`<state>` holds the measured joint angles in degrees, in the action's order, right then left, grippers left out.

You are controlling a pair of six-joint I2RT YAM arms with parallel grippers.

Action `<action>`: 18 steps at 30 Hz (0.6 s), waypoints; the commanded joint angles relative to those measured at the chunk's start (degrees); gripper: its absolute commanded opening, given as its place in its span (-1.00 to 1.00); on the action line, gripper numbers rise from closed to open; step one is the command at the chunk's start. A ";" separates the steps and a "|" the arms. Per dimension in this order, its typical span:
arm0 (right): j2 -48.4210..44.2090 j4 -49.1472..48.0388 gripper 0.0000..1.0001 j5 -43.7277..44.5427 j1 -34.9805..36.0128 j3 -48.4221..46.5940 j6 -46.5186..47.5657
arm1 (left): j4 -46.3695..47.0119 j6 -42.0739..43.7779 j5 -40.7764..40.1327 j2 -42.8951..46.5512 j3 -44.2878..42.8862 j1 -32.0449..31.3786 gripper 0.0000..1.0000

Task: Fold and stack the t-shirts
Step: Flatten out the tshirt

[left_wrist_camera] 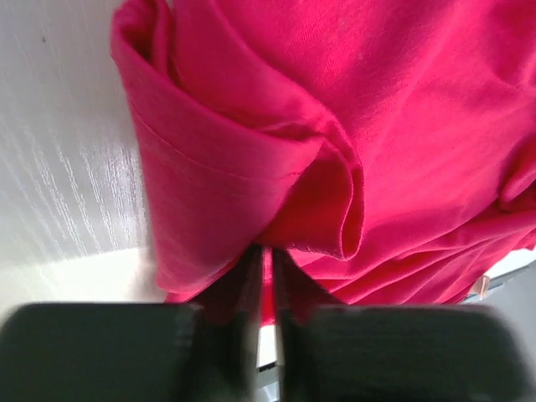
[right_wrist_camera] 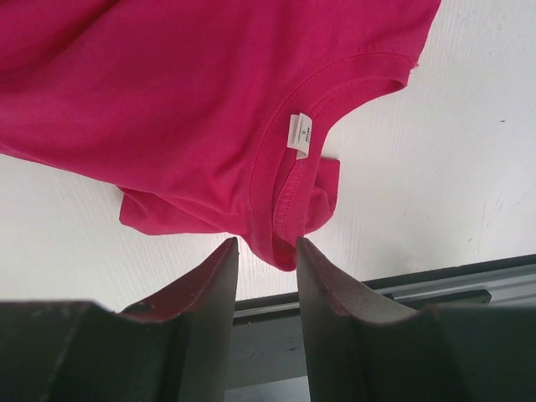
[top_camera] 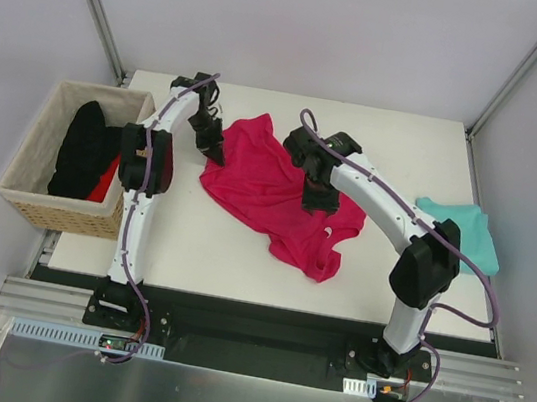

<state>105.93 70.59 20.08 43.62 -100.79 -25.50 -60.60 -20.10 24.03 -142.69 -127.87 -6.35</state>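
The crimson-pink t-shirt [top_camera: 275,190] lies crumpled in the middle of the white table [top_camera: 192,240]. Its white neck label [right_wrist_camera: 300,135] shows at the collar, near the table's front edge. My left gripper [top_camera: 214,147] sits at the shirt's left edge, shut on a fold of the pink cloth [left_wrist_camera: 251,176]; a thin strip of fabric shows between its jaws [left_wrist_camera: 270,251]. Over the middle of the shirt my right gripper [top_camera: 319,201] hovers, open [right_wrist_camera: 266,251], with nothing between its fingers. The teal t-shirt [top_camera: 465,236] lies at the table's right edge, partly behind the right arm.
A woven wicker basket [top_camera: 38,151] stands on the table's left side, holding black and red clothes. Grey walls close in the table at the back and sides. A black rail [top_camera: 261,316] runs along the near edge.
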 commanded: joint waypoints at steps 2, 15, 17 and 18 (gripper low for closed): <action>0.51 2.80 -0.26 -0.04 0.42 -2.13 -0.61 | -2.42 1.99 2.69 1.80 -2.55 0.72 -0.74; 0.51 1.84 -0.26 -0.04 0.59 -1.95 -0.78 | 0.57 -0.38 3.04 9.10 -5.10 0.81 -0.72; 0.59 1.66 -0.27 0.05 0.51 -1.86 -0.78 | 0.48 -0.47 3.21 9.80 -5.37 0.81 -0.72; 0.68 1.49 -0.26 -0.04 0.51 -1.95 -0.78 | 0.48 -0.47 3.21 9.89 -5.46 0.81 -0.72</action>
<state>106.85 70.76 20.08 43.81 -100.84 -25.50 -59.83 -20.12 25.63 -138.50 -130.80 -5.91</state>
